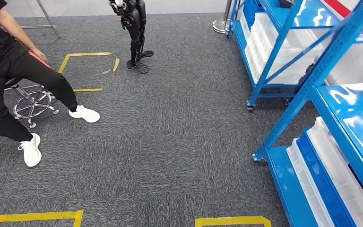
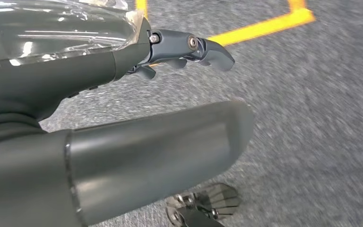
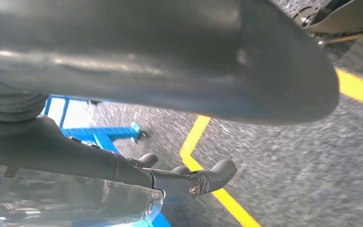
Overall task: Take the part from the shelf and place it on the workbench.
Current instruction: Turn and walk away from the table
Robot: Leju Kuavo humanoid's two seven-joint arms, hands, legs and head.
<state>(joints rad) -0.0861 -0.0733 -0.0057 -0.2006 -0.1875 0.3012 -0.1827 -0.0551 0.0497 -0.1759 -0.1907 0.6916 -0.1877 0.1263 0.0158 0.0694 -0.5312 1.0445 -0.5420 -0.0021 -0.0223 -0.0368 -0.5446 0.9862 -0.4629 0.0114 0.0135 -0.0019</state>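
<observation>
Grey carpet [image 1: 170, 142]; blue shelf [image 1: 312, 71] holds white bins [image 1: 274, 42].

No readable text, label, brand or number is seen on the shelves, bins or floor.

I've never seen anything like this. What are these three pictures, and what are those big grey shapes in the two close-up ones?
The wide picture is the humanoid robot's own view from its head, looking down at grey carpet with yellow tape squares. On the right stand blue metal shelves holding white and blue plastic bins. A person in black with white shoes sits on a chrome stool, and another dark robot's legs stand further off. The close-ups come from cameras at the robot's wrists. The grey shapes are its own left hand and right hand, thick thumb and darker fingers, hanging over the floor. Both hold nothing.
</observation>
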